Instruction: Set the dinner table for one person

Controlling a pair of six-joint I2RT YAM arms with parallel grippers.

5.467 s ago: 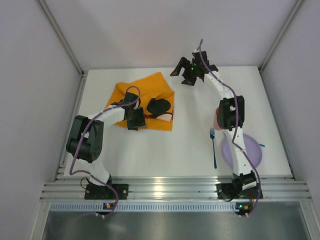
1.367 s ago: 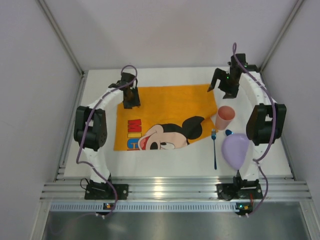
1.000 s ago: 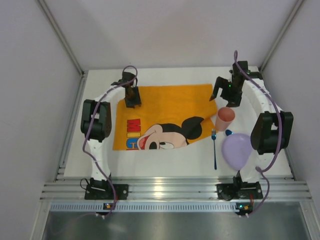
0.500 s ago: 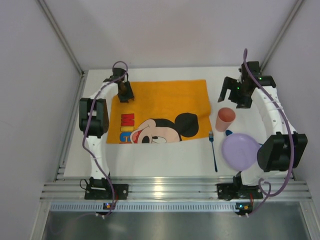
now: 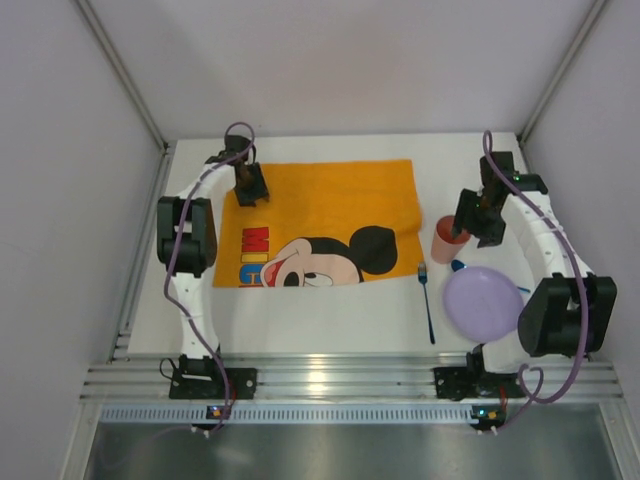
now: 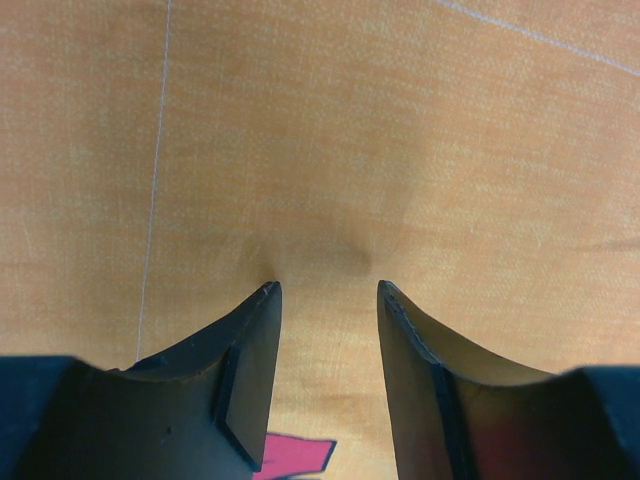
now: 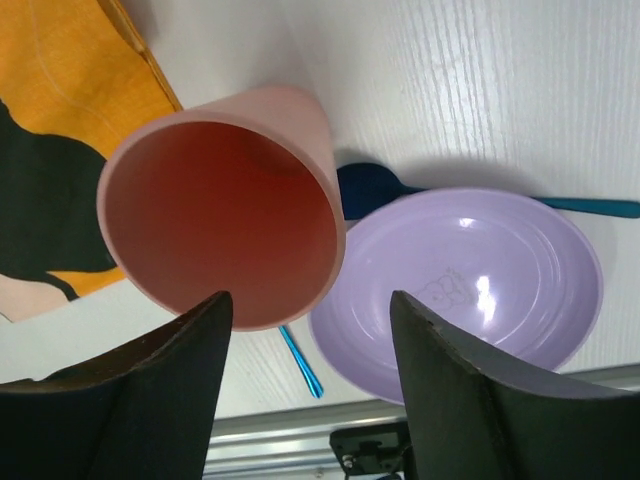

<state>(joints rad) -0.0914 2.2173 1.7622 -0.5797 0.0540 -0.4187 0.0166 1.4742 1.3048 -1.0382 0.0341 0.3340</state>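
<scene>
- Top view: the dinner table [image 5: 330, 310] is the big white top under everything, with its ridged rail [image 5: 350, 378] at my base end. The orange mat [image 5: 330, 205] was a crumpled heap 5.5 s ago. Now it lies flat on the far-left part of the table, mouse print up.
- Top view: my left gripper [image 5: 248, 186] sits at the mat's far-left corner, just where it was 0.5 s ago. My right gripper [image 5: 478, 215] has left the far-right corner and come over the pink cup [image 5: 446, 241], which stands just off the mat's right edge. The purple plate [image 5: 483, 303] and most of the blue fork [image 5: 428, 300] lie on bare table nearer my bases.
- Left wrist view: my jaws are slightly apart, tips down on the mat [image 6: 400, 150]. The cloth between them is flat, and nothing is clamped.
- Right wrist view: my jaws are spread wide, and the cup [image 7: 225, 230] stands upright below the gap, not gripped. The plate [image 7: 470, 290] is just beside it and hides part of a blue spoon [image 7: 372, 186].
- My reading: the mat is laid, so spreading looks finished. The cup, plate and spoon are all off the cloth, but the fork's tines lie on its near-right corner, and the cup seems to be my next pick.
</scene>
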